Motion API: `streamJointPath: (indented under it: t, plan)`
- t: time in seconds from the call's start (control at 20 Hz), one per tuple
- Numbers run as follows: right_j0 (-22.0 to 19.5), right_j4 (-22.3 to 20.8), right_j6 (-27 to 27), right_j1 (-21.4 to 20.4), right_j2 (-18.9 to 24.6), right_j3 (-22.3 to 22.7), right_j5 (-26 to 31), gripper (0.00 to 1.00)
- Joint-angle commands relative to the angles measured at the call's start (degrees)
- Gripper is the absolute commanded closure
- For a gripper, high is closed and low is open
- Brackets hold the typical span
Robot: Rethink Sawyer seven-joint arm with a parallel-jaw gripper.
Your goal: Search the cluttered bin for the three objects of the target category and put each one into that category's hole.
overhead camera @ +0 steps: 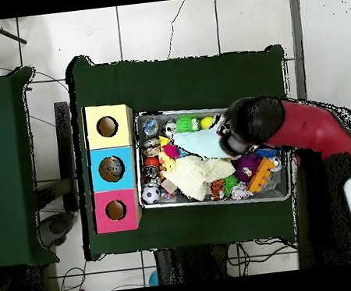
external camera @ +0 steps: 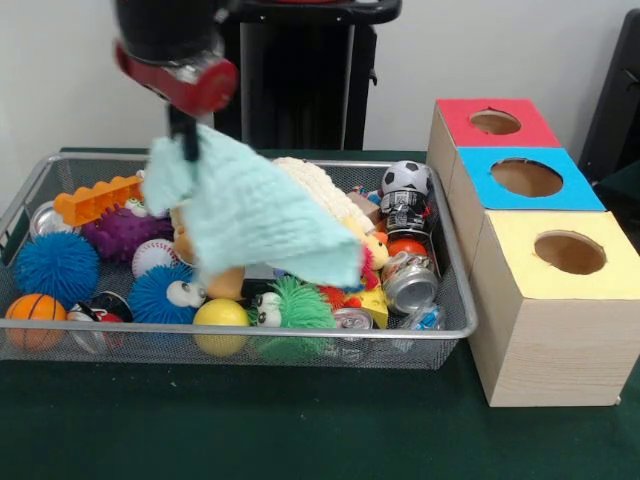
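The gripper hangs over the left part of the bin. It is pinched on 1 corner of a pale green cloth, and the cloth hangs down and spreads to the right over the toys. Under it sit fuzzy balls, a baseball, a small basketball and an orange block.

Go right to the bin's front right corner. A clear plastic bottle with a blue label lies there, just beside a silver can. It lies on its side, and which way its long side runs is hard to tell. I think it is light, thin and easy to crush, and slippery too. A soft grip across its middle looks best. I can see only 1 of the 3 bottles or cups; the others may be hidden.

Farther right stand 3 boxes. The blue box's hole is in the middle one, and something is already in it.
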Motion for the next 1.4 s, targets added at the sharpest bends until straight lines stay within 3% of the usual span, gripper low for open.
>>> streamJointPath:
  t: [0.05, 0.55, 0.6, 0.9, 1.4]
  plan:
    - [-7.33, -6.77, -28.56, -3.41, 7.4, 10.04, 1.48, 1.0]
    - [-9.73, -9.52, -26.92, -5.18, 7.58, 16.21, -5.8, 1.0]
    - [-10.96, -8.77, -26.2, -5.38, 9.05, 17.57, -7.33, 0.0]
    - [-8.89, -9.35, -21.95, -4.19, 9.46, 17.93, -9.65, 0.0]
    - [-5.06, -6.89, -16.32, -6.39, 9.83, 20.28, -9.75, 0.0]
